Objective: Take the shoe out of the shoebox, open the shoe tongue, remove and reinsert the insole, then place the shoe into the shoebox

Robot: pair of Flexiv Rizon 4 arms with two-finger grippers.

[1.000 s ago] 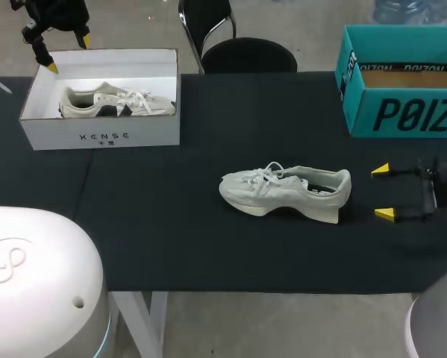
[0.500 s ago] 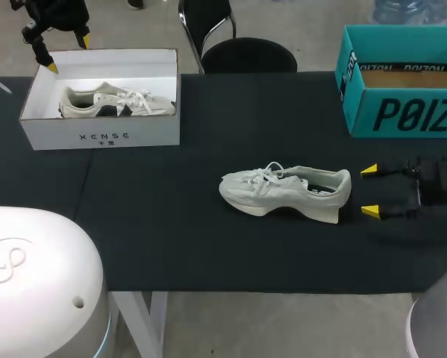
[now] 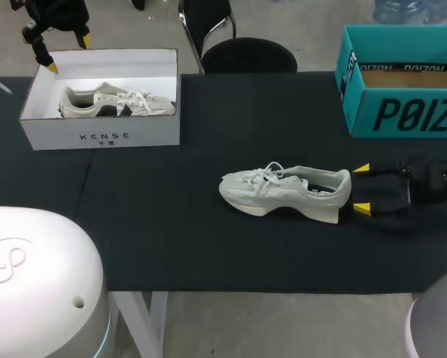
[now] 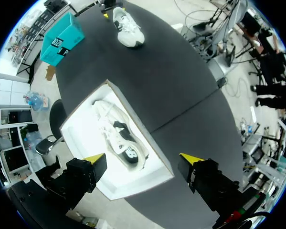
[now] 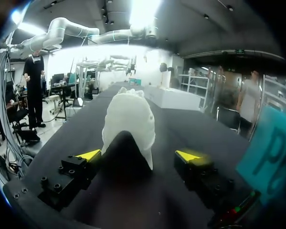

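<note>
Right end effector (image 3: 363, 189): released; pale grey mesh sneaker (image 3: 286, 191) heel-first just ahead.
Step advice: straddle the heel squarely, then clench gently.

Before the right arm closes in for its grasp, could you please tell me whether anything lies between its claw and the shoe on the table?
Nothing visible does. The right claw is open just behind the heel of the shoe, and only bare black table shows around them. In the right wrist view the heel sits straight ahead of the fingers.
</note>
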